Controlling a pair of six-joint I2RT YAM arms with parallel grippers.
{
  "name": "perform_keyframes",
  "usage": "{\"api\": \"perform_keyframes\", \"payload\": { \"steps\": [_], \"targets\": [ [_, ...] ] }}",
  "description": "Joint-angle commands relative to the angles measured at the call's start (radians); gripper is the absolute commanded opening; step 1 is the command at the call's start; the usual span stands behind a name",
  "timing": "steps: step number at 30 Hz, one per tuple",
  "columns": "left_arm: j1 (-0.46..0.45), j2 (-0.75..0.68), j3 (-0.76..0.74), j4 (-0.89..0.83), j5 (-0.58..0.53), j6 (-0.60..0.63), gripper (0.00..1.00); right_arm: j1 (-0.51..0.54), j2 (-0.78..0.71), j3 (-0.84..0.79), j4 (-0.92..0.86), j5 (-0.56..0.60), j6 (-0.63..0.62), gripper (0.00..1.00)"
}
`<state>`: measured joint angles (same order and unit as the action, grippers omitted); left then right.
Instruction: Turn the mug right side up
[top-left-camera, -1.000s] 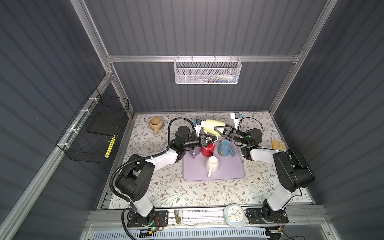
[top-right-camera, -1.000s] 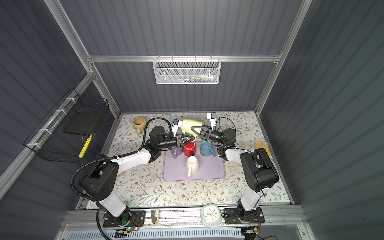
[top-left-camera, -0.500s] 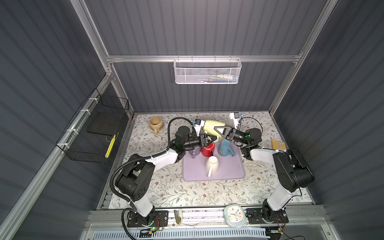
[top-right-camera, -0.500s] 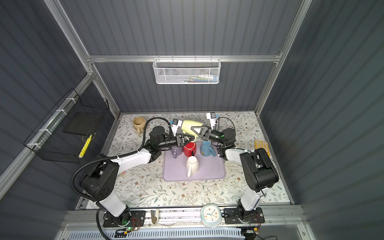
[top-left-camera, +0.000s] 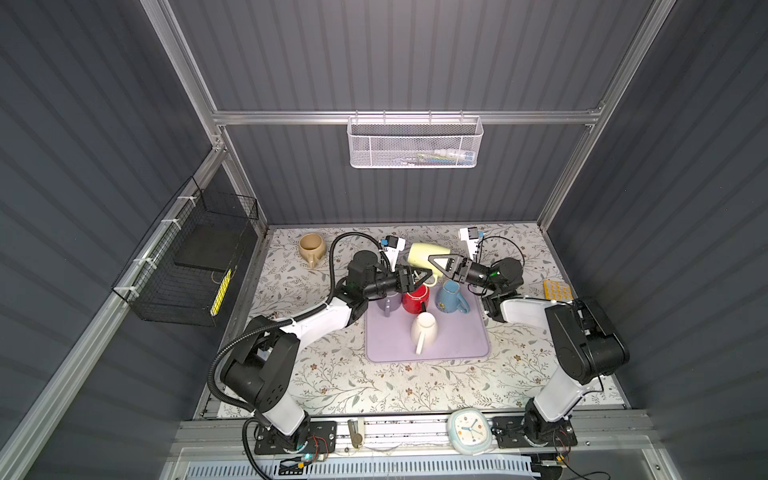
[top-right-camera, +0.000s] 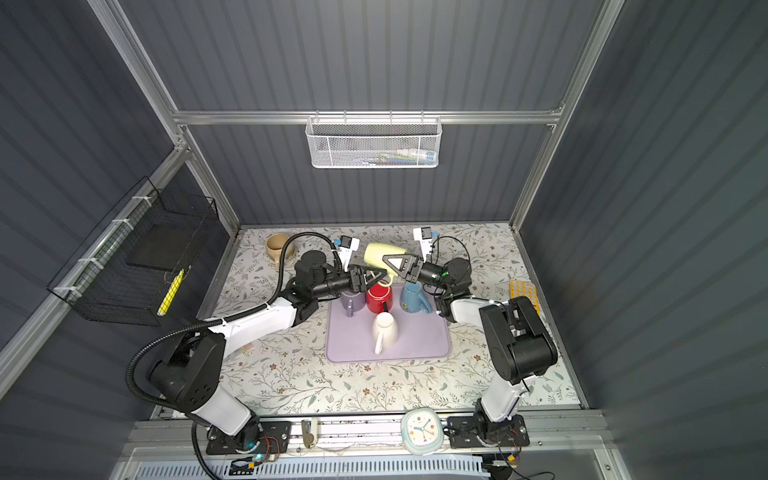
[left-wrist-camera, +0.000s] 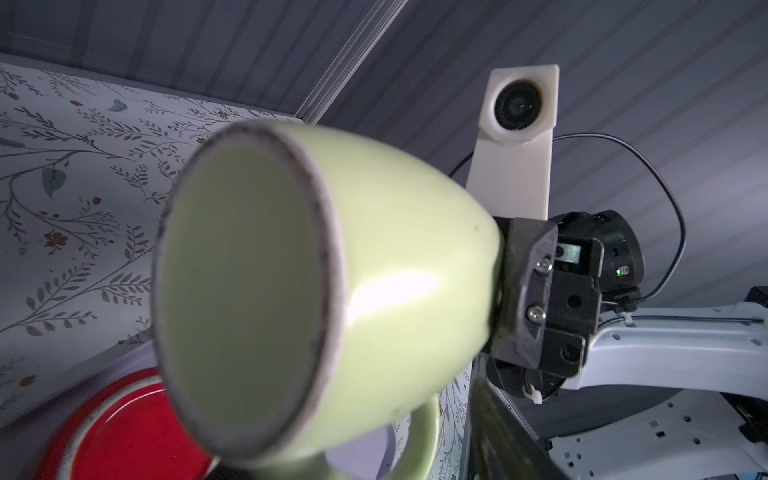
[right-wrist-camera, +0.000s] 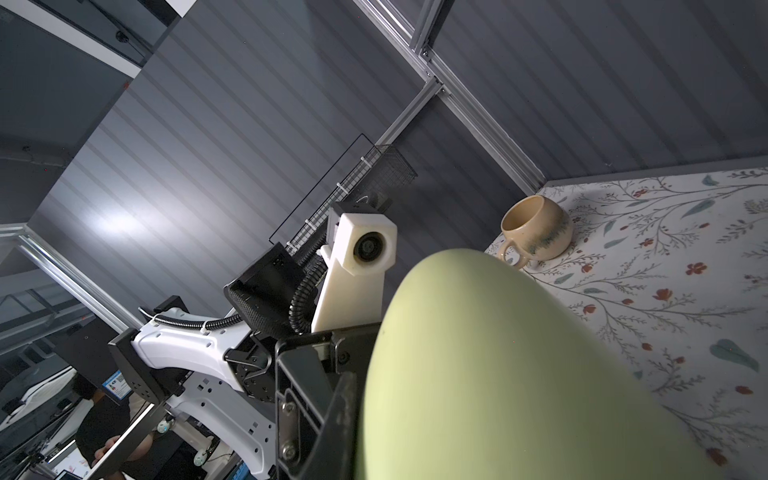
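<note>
A pale green mug (top-left-camera: 419, 254) (top-right-camera: 375, 252) hangs on its side in the air above the back edge of the mat, handle hanging down. In the left wrist view its mouth (left-wrist-camera: 245, 291) faces the camera. My right gripper (top-left-camera: 433, 262) (top-right-camera: 387, 262) is shut on the mug at its base end, and one finger (left-wrist-camera: 524, 291) shows behind the base. The mug's wall (right-wrist-camera: 498, 374) fills the right wrist view beside a dark finger (right-wrist-camera: 332, 415). My left gripper (top-left-camera: 423, 276) (top-right-camera: 376, 276) stands open about the handle (left-wrist-camera: 419, 436), with a gap between the handle and one finger (left-wrist-camera: 498, 440).
A lilac mat (top-left-camera: 457, 349) carries a red mug (top-left-camera: 415, 299), a blue mug (top-left-camera: 451, 297), a grey-purple mug (top-left-camera: 388, 302) and a white mug (top-left-camera: 424, 330). A tan mug (top-left-camera: 311, 247) stands upright at the back left. A clock (top-left-camera: 467, 430) sits at the front and a black wire basket (top-left-camera: 195, 262) hangs left.
The left gripper's jaws have spread apart off the mug's handle. The right gripper closed a little more on the mug. The mug has stayed where it was.
</note>
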<state>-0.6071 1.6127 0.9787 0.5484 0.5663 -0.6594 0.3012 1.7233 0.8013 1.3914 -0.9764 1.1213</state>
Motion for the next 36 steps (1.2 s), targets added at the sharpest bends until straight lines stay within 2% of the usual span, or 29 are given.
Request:
{"api": "perform_keyframes", "payload": {
  "steps": [1, 11, 22, 31, 36],
  "targets": [
    [0.006, -0.046, 0.0, -0.064, -0.03, 0.058, 0.66, -0.007, -0.015, 0.001, 0.066, 0.016, -0.018, 0.0],
    [0.022, -0.113, 0.011, -0.206, -0.083, 0.152, 0.67, -0.025, -0.023, -0.019, 0.009, 0.035, -0.042, 0.0],
    [0.046, -0.178, 0.022, -0.339, -0.133, 0.238, 0.67, -0.052, -0.08, -0.03, -0.167, 0.038, -0.129, 0.0],
    [0.069, -0.219, 0.031, -0.428, -0.16, 0.295, 0.67, -0.082, -0.16, 0.0, -0.472, 0.048, -0.283, 0.0],
    [0.076, -0.237, 0.037, -0.488, -0.175, 0.334, 0.67, -0.102, -0.203, 0.052, -0.713, 0.056, -0.4, 0.0]
  ]
}}
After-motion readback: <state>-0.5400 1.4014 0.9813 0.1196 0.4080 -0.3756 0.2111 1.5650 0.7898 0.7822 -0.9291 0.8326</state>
